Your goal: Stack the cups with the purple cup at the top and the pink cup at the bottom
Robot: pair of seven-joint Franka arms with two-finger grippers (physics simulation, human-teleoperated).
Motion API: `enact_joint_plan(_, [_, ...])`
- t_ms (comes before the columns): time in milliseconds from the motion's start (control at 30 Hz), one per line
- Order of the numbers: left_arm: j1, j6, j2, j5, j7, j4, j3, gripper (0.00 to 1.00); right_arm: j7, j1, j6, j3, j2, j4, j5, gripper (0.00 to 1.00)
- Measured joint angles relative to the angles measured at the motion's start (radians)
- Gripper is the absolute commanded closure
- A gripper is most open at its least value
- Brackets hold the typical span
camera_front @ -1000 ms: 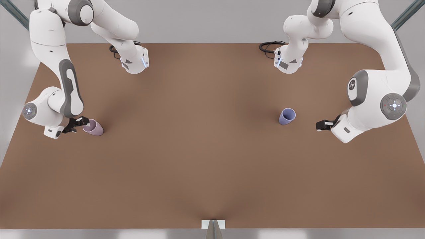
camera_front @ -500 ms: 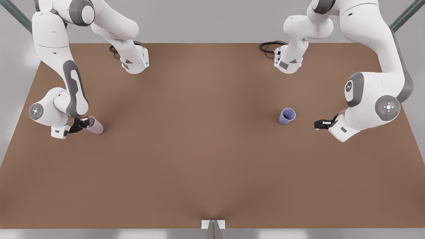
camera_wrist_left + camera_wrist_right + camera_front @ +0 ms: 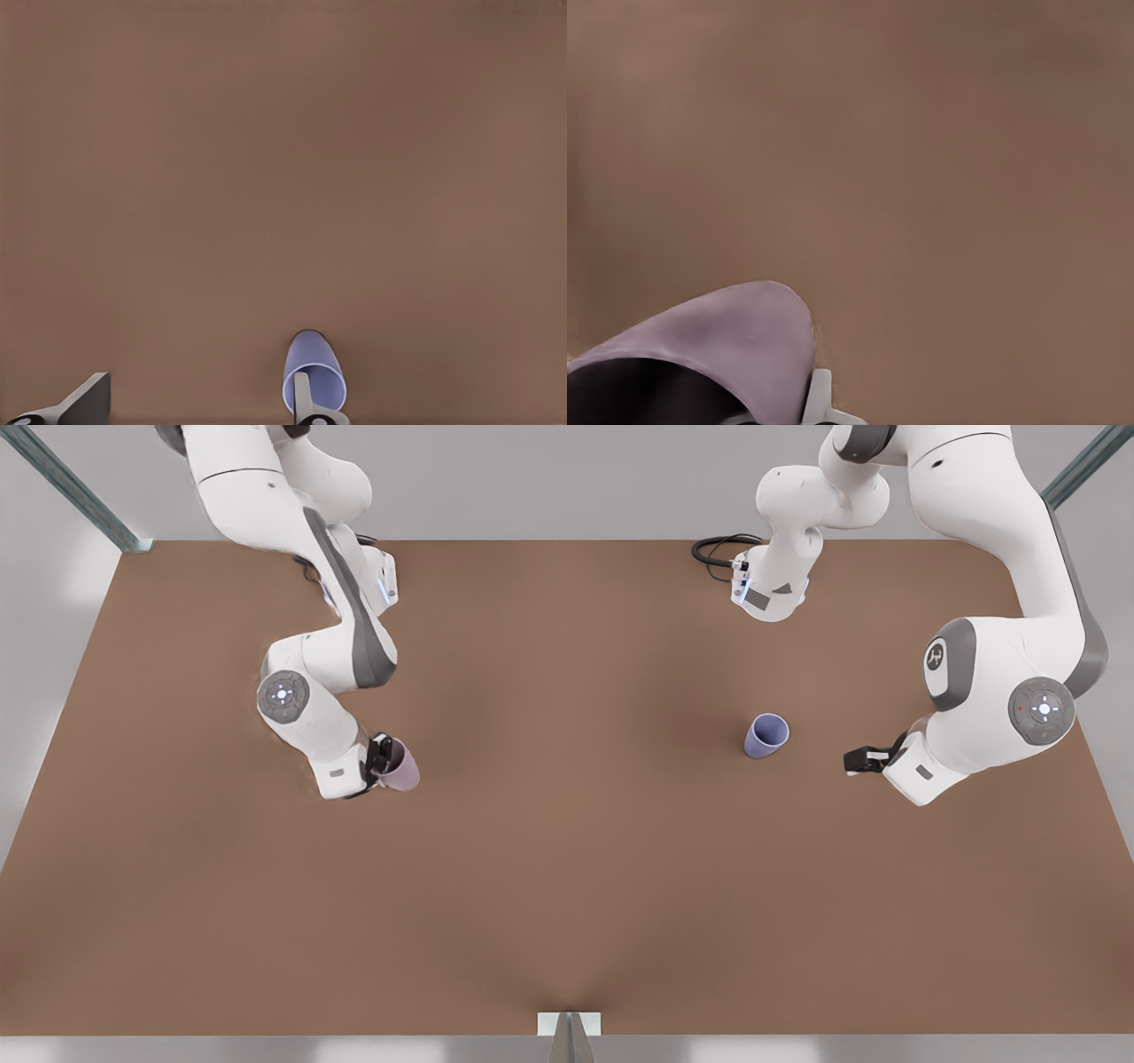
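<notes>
The pink cup (image 3: 403,771) is tilted in my right gripper (image 3: 383,758), which is shut on its rim at the front view's left of centre. Its mauve wall (image 3: 735,332) looms close in the right wrist view, beside one white fingertip (image 3: 819,400). The purple cup (image 3: 765,735) stands alone on the brown table (image 3: 567,886) toward the front view's right. My left gripper (image 3: 856,760) waits open a short way to the front view's right of it, apart from it. From the left wrist, the purple cup (image 3: 310,352) lies ahead of the open left gripper (image 3: 197,409).
Both arm bases (image 3: 359,589) (image 3: 769,593) stand at the table's far edge with black cables (image 3: 718,549) beside them. A metal post (image 3: 569,1032) rises at the middle of the near edge. Bare tabletop lies between the two cups.
My right gripper has closed on the pink cup and carried it well toward the front view's right, toward the table's middle. The left arm has hardly shifted and the purple cup has stayed put.
</notes>
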Motion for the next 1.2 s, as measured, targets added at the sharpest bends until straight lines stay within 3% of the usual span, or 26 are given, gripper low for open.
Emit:
enact_joint_plan(100, [0.000, 0.003, 0.000, 0.000, 0.000, -0.006, 0.000, 0.00, 0.186, 0.077, -0.067, 0.103, 0.262, 0.382, 0.003, 0.79])
enact_joint_plan(233, [-0.002, 0.061, -0.056, -0.017, 0.001, -0.159, -0.001, 0.00, 0.457, 0.266, -0.143, 0.041, 0.639, 0.907, 0.002, 0.79])
enact_joint_plan(333, [-0.006, 0.159, -0.116, -0.026, 0.001, -0.331, -0.001, 0.00, 0.637, 0.316, -0.167, 0.021, 0.768, 1.040, 0.002, 0.79])
enact_joint_plan(533, [-0.012, 0.398, -0.231, -0.031, 0.002, -0.640, -0.008, 0.00, 0.924, 0.346, -0.179, 0.008, 0.826, 1.076, 0.002, 0.79])
enact_joint_plan(700, [-0.019, 0.566, -0.281, -0.032, 0.003, -0.798, -0.013, 0.00, 1.099, 0.363, -0.171, 0.005, 0.841, 1.071, 0.002, 0.79])
enact_joint_plan(900, [-0.035, 0.743, -0.312, -0.033, 0.004, -0.944, -0.015, 0.00, 1.255, 0.370, -0.163, 0.004, 0.846, 1.065, 0.002, 0.78])
enact_joint_plan(1033, [-0.042, 0.822, -0.327, -0.033, 0.002, -1.001, -0.015, 0.00, 1.336, 0.379, -0.155, 0.002, 0.855, 1.058, 0.000, 0.70])
enact_joint_plan(1200, [-0.043, 0.866, -0.322, -0.034, 0.001, -1.034, -0.015, 0.00, 1.418, 0.380, -0.140, 0.001, 0.860, 1.054, -0.001, 0.67])
